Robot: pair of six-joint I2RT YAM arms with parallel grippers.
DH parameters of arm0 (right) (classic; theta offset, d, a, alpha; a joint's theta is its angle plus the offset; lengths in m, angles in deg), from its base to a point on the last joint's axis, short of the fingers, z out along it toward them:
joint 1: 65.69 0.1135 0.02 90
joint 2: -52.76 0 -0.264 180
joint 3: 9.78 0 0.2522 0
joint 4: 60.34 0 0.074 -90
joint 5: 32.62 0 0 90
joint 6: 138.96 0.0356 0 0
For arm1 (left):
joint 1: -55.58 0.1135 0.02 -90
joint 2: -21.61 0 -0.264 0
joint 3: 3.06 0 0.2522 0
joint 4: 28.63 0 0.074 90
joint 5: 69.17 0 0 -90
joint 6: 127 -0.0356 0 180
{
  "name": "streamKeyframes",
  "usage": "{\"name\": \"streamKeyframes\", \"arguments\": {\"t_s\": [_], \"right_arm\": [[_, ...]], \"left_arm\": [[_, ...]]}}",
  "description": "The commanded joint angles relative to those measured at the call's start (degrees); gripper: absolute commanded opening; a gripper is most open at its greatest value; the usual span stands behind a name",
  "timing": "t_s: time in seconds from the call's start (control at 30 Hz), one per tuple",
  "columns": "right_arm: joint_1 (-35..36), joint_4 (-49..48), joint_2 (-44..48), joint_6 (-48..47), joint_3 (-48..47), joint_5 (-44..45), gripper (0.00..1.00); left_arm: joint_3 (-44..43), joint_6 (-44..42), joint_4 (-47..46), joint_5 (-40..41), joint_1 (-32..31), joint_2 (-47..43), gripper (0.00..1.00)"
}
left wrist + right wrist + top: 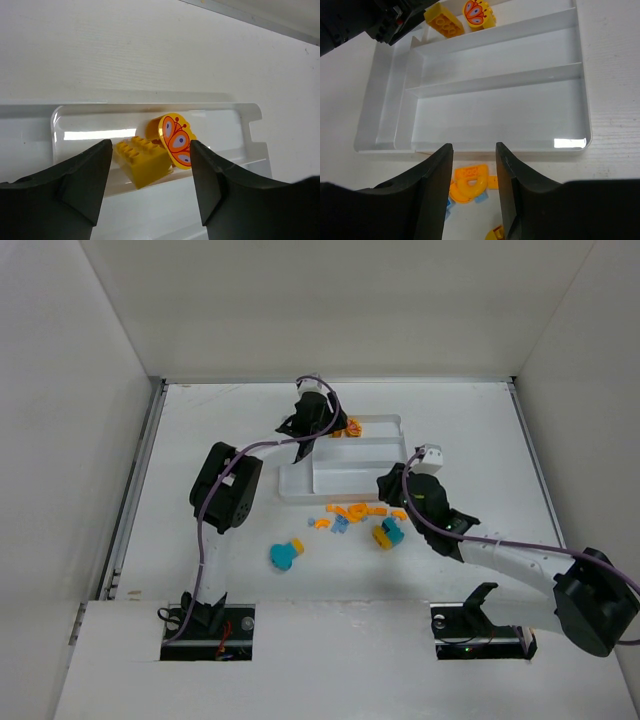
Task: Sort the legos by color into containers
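The white tray (392, 462) lies at mid-table. A yellow brick (145, 160) and a round yellow piece with a red butterfly mark (176, 140) lie in its far long section (350, 427). My left gripper (150, 180) is open and empty just above them, over the tray's far left end (318, 430). My right gripper (474, 150) is open and empty at the tray's near rim (393, 485), above an orange curved piece (468, 182). Loose orange bits (355, 511), a light blue bit (340, 525), a teal brick (285, 555) and a yellow-and-teal pair (388, 533) lie on the table.
The tray's two nearer long sections (495, 107) and its narrow side section (385, 110) hold nothing. The left arm's black body (225, 485) stands left of the tray. White walls close the table at the back and on both sides.
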Motion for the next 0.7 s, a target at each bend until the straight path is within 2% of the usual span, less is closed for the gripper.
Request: {"name": "streamKeyframes", "arguments": {"t_s": [0.0, 0.2, 0.33, 0.43, 0.53, 0.67], "right_arm": [[0.4, -1.86, 0.71, 0.12, 0.22, -0.16, 0.46], [-0.21, -0.8, 1.5, 0.03, 0.66, 0.45, 0.45], [0.14, 2.35, 2.82, 1.25, 1.36, 2.38, 0.3], [1.89, 9.55, 5.36, 3.8, 1.98, 4.75, 0.27], [3.74, 19.57, 9.05, 7.4, 3.03, 6.87, 0.36], [5.32, 27.76, 14.59, 12.76, 4.7, 7.14, 0.69]], "left_arm": [[-0.47, -0.99, -1.14, -0.51, 0.6, -2.36, 0.63], [4.54, -1.08, -1.84, 0.72, 1.04, -8.33, 0.64], [10.68, -0.55, -2.8, 2.3, 1.04, -15.27, 0.59], [16.48, -0.02, -3.25, 3.79, 0.26, -21.68, 0.51], [22.99, 1.12, -3.94, 4.67, -2.11, -28.02, 0.43], [30.98, 3.05, -4.65, 5.11, -6.85, -34.52, 0.4]]}}
